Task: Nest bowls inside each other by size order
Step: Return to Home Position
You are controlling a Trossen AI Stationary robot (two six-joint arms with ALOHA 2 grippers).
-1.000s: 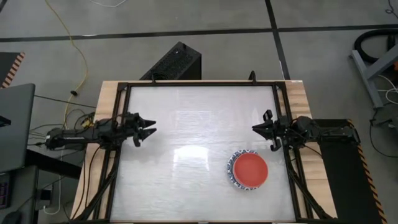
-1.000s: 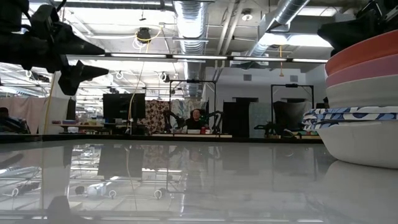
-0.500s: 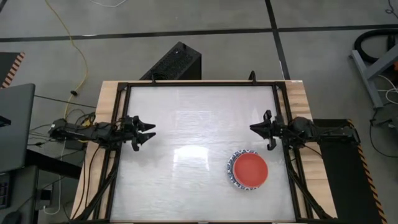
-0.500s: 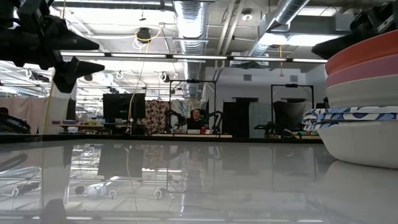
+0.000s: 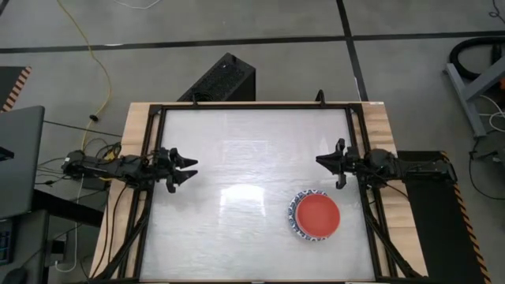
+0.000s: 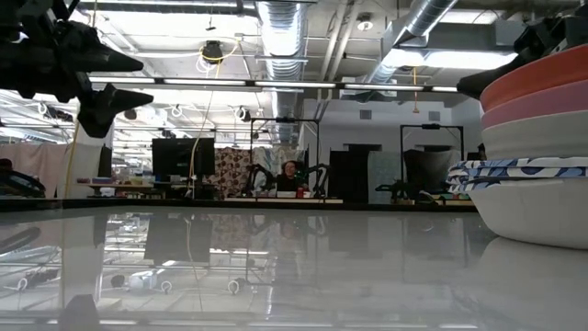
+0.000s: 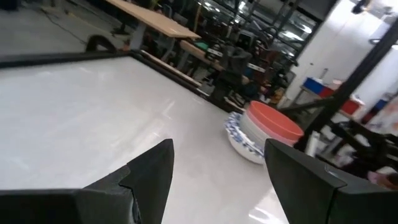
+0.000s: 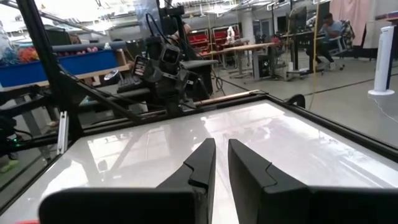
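Nearest the low camera, the stack of bowls (image 6: pixel 533 156) was seen standing on the right-hand part of the table (image 5: pixel 237 134). The red bowl (image 5: pixel 317 214) was nested topmost, the pink bowl (image 6: pixel 540 108) lay directly beneath it, and white and blue-rimmed bowls sat below. The stack was found unmoved against the frames of a second before, so the nesting could be judged finished. Farther back, both arms were held clear of it. The left gripper (image 5: pixel 192 168) was poised at the table's left edge, its fingers spread wide and empty; over the last second it had been shifted slightly along that edge. The right gripper (image 5: pixel 319 161) was kept near the right edge, apart from the stack, its fingers drawn nearly together on nothing, and had been shifted only a little. Only the settling of the arms was judged outstanding. Beyond the table, a seated person (image 6: pixel 291 173) could be made out.
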